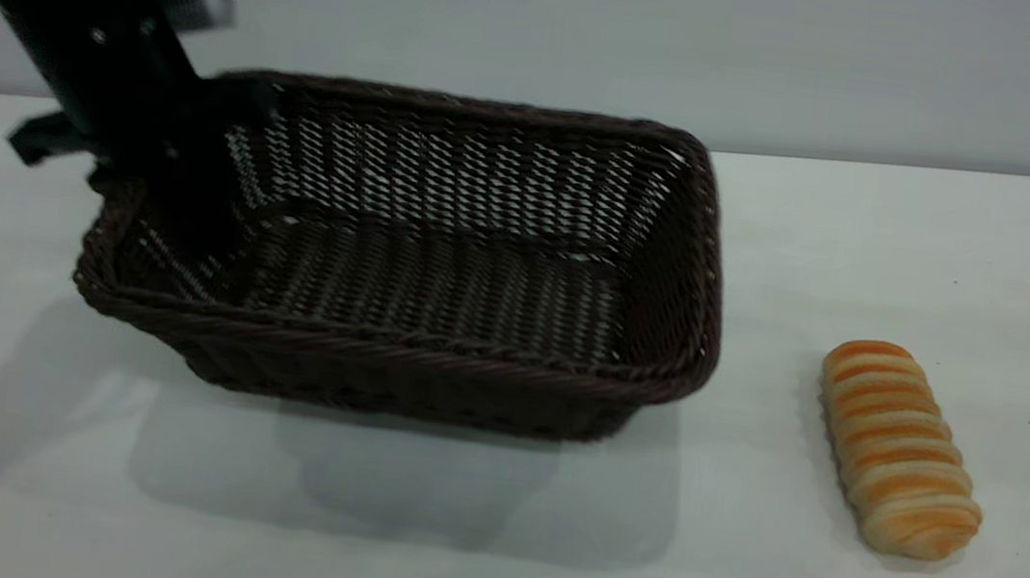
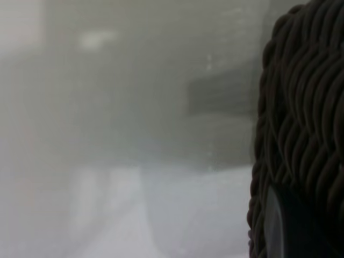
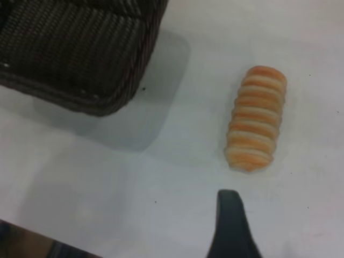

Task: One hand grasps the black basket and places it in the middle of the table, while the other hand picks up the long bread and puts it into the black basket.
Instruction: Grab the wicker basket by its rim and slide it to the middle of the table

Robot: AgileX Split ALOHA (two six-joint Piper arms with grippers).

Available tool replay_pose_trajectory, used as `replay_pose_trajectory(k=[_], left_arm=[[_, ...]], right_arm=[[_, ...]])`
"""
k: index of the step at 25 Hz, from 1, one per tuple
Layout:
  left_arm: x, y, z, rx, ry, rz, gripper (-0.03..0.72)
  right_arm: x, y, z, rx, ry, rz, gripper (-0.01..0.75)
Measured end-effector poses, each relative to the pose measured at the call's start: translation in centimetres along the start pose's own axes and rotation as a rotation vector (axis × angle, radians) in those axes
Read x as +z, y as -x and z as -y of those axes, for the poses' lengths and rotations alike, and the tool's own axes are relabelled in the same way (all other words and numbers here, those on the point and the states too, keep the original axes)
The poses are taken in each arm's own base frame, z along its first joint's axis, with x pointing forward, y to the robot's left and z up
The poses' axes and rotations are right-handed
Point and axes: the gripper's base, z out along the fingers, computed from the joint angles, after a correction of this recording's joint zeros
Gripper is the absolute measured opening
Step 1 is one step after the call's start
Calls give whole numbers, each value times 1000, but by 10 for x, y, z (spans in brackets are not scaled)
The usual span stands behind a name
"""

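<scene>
The black basket is left of centre, held in the air over the white table, above a wide shadow. My left gripper is shut on the basket's left rim. In the left wrist view the braided rim fills one side, with one fingertip pressed against it. The long bread lies on the table to the right of the basket, apart from it. In the right wrist view the bread lies just beyond my right gripper, which hovers above the table without touching it. The basket corner also shows there.
A pale wall stands behind the table's far edge. Bare table lies in front of the basket and around the bread. A dark edge shows at one corner of the right wrist view.
</scene>
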Motion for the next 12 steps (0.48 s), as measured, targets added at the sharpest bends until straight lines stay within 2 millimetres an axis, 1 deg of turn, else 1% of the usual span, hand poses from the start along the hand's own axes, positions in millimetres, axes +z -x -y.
replay_pose_trajectory(k=[3,6,12], left_arm=[[12,4,-2,3,-11,-18,140],[19,4,-4,1,-9,-33,140],[22,4,-5,-25,-11,-29,139]], right_arm=[[0,0,0,0,0,0,514],[0,0,0,0,0,0,514],[0,0,0,0,0,0,514]])
